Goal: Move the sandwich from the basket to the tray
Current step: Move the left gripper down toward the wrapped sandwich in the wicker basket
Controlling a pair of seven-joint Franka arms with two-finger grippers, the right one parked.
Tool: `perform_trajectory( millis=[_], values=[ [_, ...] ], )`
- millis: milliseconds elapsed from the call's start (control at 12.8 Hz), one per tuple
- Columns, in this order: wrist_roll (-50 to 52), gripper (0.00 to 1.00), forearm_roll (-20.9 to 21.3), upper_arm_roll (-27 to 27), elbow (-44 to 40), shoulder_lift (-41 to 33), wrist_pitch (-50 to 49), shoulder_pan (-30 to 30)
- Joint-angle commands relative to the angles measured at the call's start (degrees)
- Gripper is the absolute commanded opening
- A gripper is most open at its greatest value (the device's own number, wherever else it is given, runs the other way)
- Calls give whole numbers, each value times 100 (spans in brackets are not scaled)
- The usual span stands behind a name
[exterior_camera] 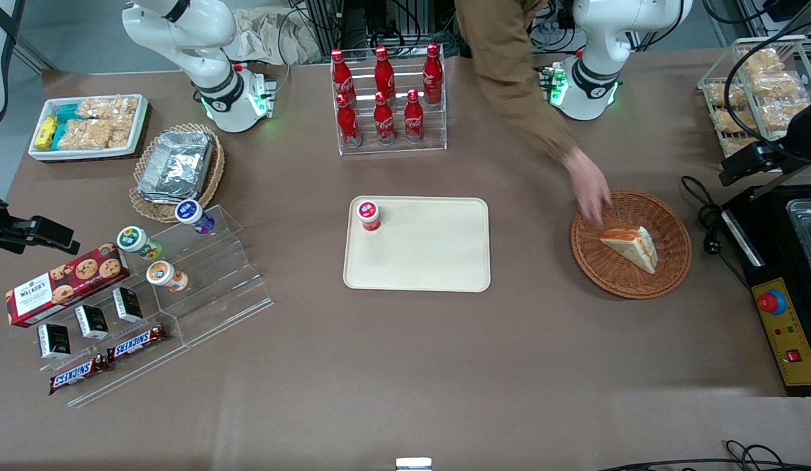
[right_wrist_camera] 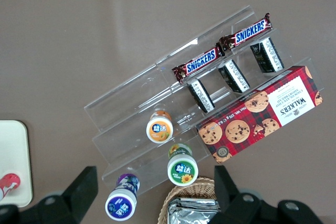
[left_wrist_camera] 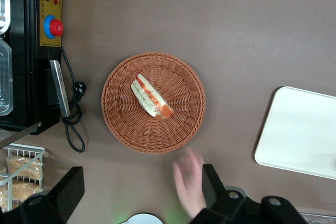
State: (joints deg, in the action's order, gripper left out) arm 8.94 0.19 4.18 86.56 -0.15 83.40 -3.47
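Observation:
The sandwich (exterior_camera: 631, 245) (left_wrist_camera: 151, 96), a white wedge with orange-red and green filling, lies in the round reddish-brown basket (exterior_camera: 608, 268) (left_wrist_camera: 178, 124). A person's hand (exterior_camera: 588, 186) (left_wrist_camera: 189, 182) reaches over the basket's rim, farther from the front camera than the sandwich. The cream tray (exterior_camera: 431, 255) (left_wrist_camera: 304, 135) lies mid-table with a red-lidded cup (exterior_camera: 368, 214) standing on one corner. My gripper (exterior_camera: 749, 163) (left_wrist_camera: 140, 187) hangs high above the table at the working arm's end, open and holding nothing, well clear of the basket.
A black control box with a red button (exterior_camera: 772, 302) and a cable (exterior_camera: 706, 222) lie beside the basket. A rack of cola bottles (exterior_camera: 387, 98) stands farther from the camera than the tray. An acrylic stand with cups and snack bars (exterior_camera: 203, 275) sits toward the parked arm's end.

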Motion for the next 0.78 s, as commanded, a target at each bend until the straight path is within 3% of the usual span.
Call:
perform_trajectory(
  millis=[0, 314, 471, 706],
  values=[
    [-68, 100, -28, -49, -201, 94, -87, 66],
    [115, 100, -37, -49, -140, 182, -96, 66],
    [886, 100, -229, -32, 10, 182, -87, 83],
    [1249, 100, -301, 21, 1157, -238, 578, 189]
  ],
)
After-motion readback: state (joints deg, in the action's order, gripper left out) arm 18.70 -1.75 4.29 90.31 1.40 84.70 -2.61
